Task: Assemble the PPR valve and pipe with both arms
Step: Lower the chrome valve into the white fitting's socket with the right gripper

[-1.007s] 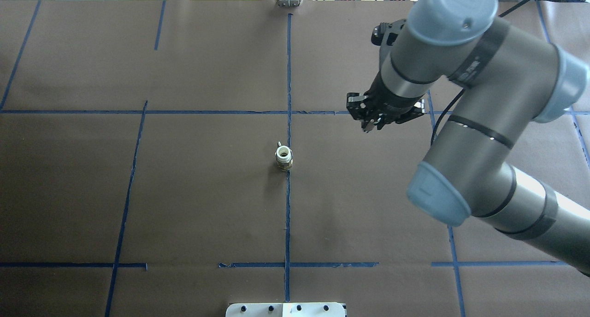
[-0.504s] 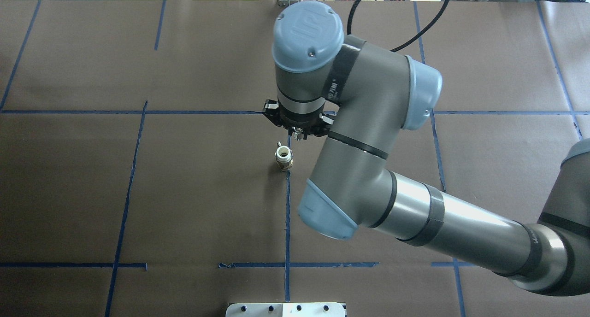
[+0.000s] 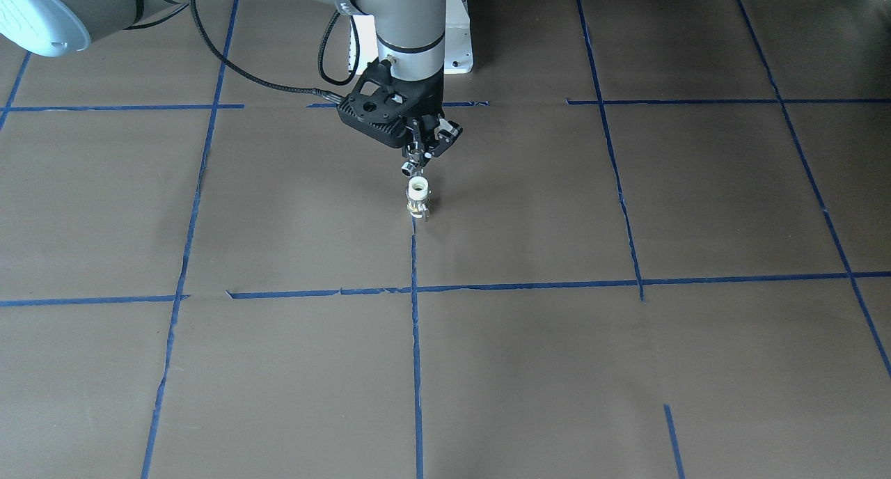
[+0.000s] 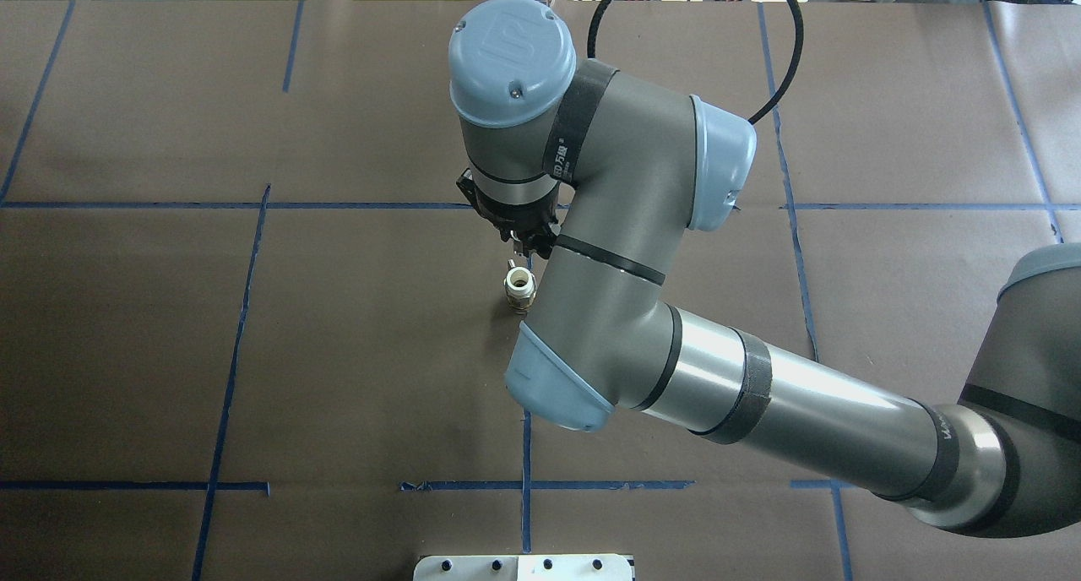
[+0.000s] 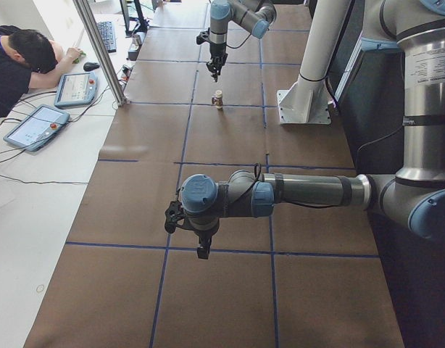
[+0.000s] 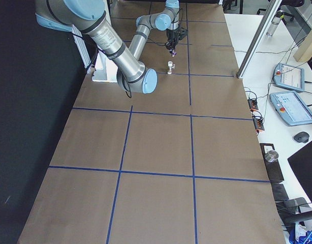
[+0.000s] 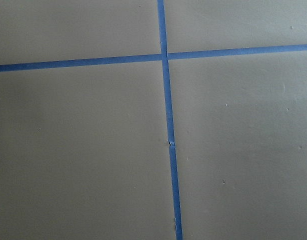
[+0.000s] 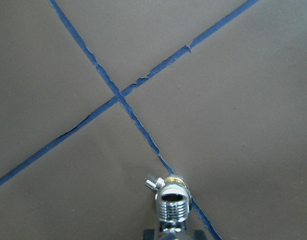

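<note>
The PPR valve (image 3: 418, 197) stands upright on the brown table at the middle tape line, white open end up; it also shows in the overhead view (image 4: 518, 287). My right gripper (image 3: 416, 157) is shut on the chrome pipe (image 3: 411, 168) and holds it just above and beside the valve, apart from it. In the right wrist view the pipe (image 8: 172, 205) shows its threaded open end at the bottom edge. My left gripper (image 5: 201, 251) hangs over the table's left end, far from both parts. I cannot tell whether it is open or shut.
Blue tape lines (image 4: 528, 142) divide the brown table cover. The white robot base plate (image 3: 461, 40) sits behind the valve. An operator (image 5: 19, 61) with tablets sits at a side desk. A metal post (image 5: 99, 51) stands at the table edge.
My right arm has swung in from the right with the pipe and now holds it close over the valve. The valve has not moved.
</note>
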Robot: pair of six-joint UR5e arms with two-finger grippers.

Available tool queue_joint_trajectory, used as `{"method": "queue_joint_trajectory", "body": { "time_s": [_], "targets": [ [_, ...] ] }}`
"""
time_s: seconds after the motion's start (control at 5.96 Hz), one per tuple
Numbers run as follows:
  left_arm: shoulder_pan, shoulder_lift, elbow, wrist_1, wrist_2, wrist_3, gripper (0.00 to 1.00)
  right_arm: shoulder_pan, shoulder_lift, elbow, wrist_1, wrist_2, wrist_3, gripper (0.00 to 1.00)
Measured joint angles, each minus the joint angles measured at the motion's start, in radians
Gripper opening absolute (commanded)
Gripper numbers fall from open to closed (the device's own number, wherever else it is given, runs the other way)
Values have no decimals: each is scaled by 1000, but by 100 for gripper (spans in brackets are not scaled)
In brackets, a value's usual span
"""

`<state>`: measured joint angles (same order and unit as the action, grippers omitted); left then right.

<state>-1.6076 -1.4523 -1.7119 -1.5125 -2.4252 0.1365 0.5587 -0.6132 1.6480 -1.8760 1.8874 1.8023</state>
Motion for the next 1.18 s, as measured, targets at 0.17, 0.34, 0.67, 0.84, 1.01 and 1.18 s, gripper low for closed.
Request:
{"method": "queue_joint_trajectory", "body": {
  "time_s": [0.17, 0.34, 0.67, 0.84, 1.01, 1.18],
  "targets": [
    [0, 0, 0, 0, 0, 0, 100, -9, -15, -11, 28, -1, 14, 0],
    [1, 0, 0, 0, 0, 0, 100, -17, -27, -27, 54, -3, 18, 0],
    [1, 0, 0, 0, 0, 0, 100, -29, -31, -54, 74, -6, 21, 0],
    [1, 0, 0, 0, 0, 0, 100, -34, -32, -68, 87, -8, 21, 0],
    [1, 0, 0, 0, 0, 0, 100, -37, -32, -81, 100, -8, 22, 0],
    [1, 0, 0, 0, 0, 0, 100, -39, -32, -85, 105, -8, 22, 0]
  ]
}}
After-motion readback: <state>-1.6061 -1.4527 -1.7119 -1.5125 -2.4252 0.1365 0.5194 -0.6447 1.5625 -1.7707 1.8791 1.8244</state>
